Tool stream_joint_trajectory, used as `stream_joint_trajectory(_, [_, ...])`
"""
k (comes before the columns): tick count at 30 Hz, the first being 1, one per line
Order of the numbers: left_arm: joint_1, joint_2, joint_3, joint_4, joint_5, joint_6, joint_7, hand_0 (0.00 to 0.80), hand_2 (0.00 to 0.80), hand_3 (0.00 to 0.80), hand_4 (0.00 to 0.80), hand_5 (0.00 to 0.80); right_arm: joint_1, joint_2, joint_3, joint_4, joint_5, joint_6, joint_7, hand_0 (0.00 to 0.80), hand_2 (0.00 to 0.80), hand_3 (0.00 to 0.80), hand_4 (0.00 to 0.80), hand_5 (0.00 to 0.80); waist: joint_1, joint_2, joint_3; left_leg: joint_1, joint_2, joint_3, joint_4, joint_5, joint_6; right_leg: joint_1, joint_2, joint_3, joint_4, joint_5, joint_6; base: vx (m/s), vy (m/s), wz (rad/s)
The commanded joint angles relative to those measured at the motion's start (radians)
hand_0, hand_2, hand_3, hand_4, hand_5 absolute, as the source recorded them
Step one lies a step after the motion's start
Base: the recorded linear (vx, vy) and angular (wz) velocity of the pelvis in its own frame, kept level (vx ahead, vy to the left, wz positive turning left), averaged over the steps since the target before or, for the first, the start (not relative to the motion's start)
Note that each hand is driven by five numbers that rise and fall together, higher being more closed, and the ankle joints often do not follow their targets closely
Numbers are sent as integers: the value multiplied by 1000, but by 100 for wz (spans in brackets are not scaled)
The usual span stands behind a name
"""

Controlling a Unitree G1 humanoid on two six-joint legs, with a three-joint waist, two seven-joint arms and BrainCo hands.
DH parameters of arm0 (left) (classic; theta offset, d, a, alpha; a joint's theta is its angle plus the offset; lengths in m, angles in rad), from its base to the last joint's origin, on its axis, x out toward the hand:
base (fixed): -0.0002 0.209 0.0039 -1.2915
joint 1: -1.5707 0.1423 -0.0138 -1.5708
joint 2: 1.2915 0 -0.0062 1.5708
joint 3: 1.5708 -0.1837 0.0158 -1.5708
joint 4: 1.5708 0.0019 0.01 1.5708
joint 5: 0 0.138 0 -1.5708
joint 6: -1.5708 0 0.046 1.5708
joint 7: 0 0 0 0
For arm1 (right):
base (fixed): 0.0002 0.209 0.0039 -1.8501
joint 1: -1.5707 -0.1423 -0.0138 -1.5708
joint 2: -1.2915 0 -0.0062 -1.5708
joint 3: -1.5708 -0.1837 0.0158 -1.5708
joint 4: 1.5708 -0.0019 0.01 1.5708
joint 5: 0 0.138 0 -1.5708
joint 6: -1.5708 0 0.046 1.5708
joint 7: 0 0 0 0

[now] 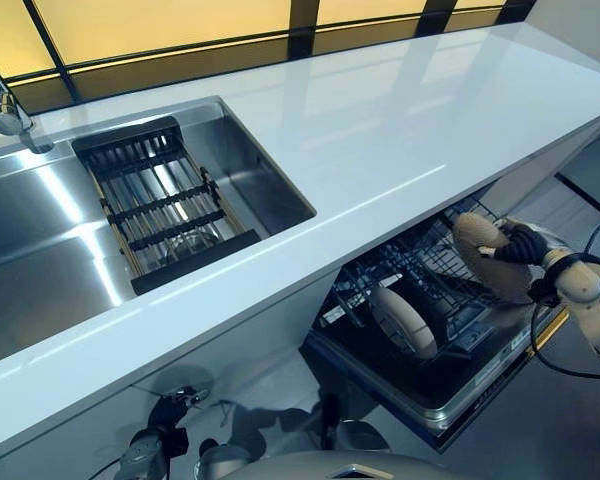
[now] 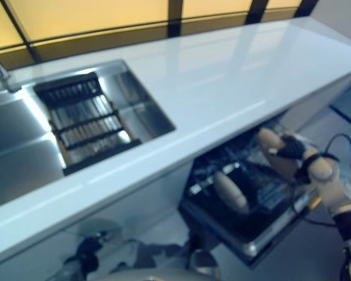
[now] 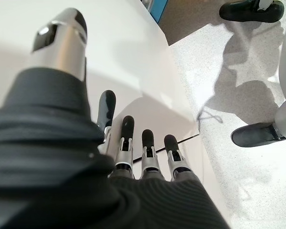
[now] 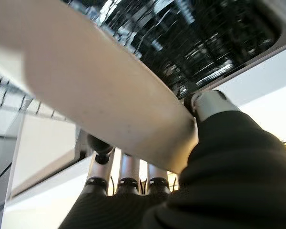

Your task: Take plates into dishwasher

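Plate [image 1: 485,250], partly hidden, pinched by right hand [image 1: 523,243] over dishwasher rack [image 1: 435,300].

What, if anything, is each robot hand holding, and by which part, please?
The right robot hand pinches a beige plate by its rim, over the dishwasher rack. The left robot hand holds nothing.
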Motion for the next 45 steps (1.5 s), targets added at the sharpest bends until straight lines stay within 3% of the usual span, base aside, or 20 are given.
stream_joint_trajectory(1, [-74, -1, 47, -43, 5, -66, -6, 0, 0, 0, 0, 0, -56, -12, -12, -37, 16, -18, 8, 800, 800, 800, 800, 800, 41, 28, 11, -15, -44, -62, 18, -44, 94, 53, -56, -105, 57, -28, 103, 0, 0, 0])
stream_joint_trajectory(8, [-73, -5, 55, -48, 11, -62, -16, 0, 0, 0, 0, 0, -44, 42, 2, -37, 75, -2, 51, 800, 800, 800, 800, 800, 47, 32, 12, -15, -45, -62, 18, -43, 94, 50, -60, -116, 60, -28, 102, 0, 0, 0])
stream_joint_trajectory(24, [-85, -14, 53, -65, -27, -80, -10, 0, 0, 0, 0, 0, -68, 112, 64, 26, -11, -7, 16, 800, 800, 800, 800, 800, 67, 37, 27, -21, -48, -72, 25, -43, 96, 42, -72, -134, 77, -31, 104, 0, 0, 0])
stream_joint_trajectory(33, [-86, -16, 46, -91, -41, -90, -16, 0, 0, 0, 0, 0, -137, 158, 156, 137, -168, 0, -55, 800, 800, 800, 800, 800, 96, 53, 36, -34, -57, -87, 28, -43, 98, 40, -88, -156, 80, -32, 103, -1, -1, 3])
stream_joint_trajectory(45, [-102, -28, 8, -95, -33, -103, -21, 0, 0, 0, 0, 0, -215, 257, 234, 395, -148, 37, -133, 800, 800, 800, 800, 800, 133, 79, 37, -41, -68, -108, 28, -46, 99, 47, -106, -185, 83, -38, 100, 8, -2, 6])
